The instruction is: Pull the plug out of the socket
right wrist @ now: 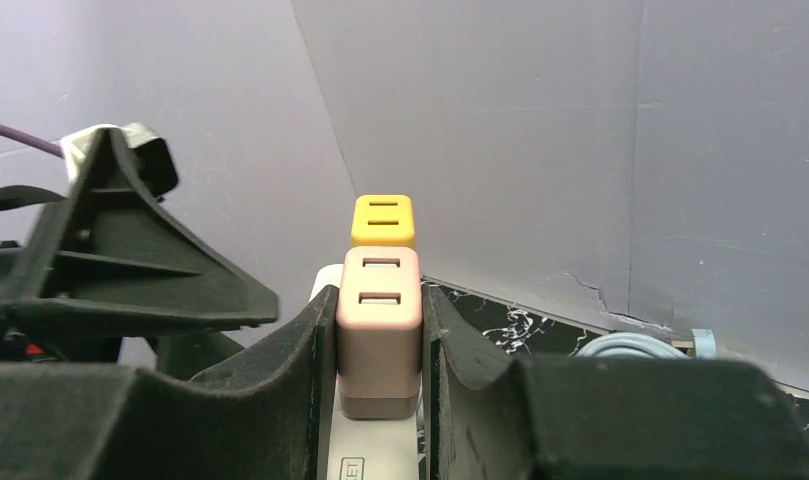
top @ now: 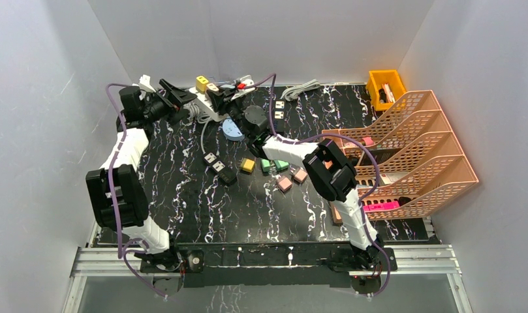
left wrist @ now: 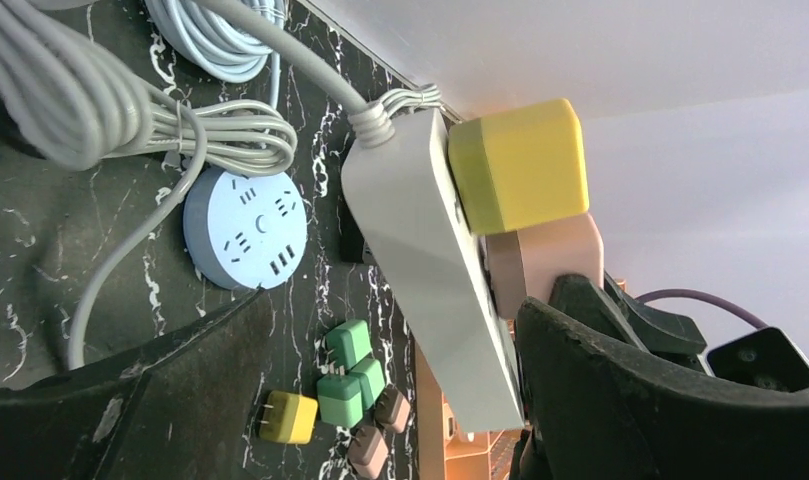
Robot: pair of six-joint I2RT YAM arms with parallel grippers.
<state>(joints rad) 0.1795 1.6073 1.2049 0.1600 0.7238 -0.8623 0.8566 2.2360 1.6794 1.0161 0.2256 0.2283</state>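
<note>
1. The desk (top: 183, 195), black with white veining, carries almost everything; the work is at its far left corner.
2. The white power strip (left wrist: 420, 260) is held up in the air there. It looks light, so I judge it would move with the plug unless it is held fast.
3. The left end effector (left wrist: 400, 340) stands wide apart, its fingers straddling the strip without clamping it.
4. The right end effector (right wrist: 378, 345) is clamped on the pink plug's two flat sides.
5. The pink plug (right wrist: 380, 300) is seated in the strip, just beside the yellow plug (right wrist: 383, 220). It is hard, smooth plastic, likely light and a little slippery, held only by the friction of its prongs. The best hold is low on the side faces, pulling straight out without rocking.
</note>
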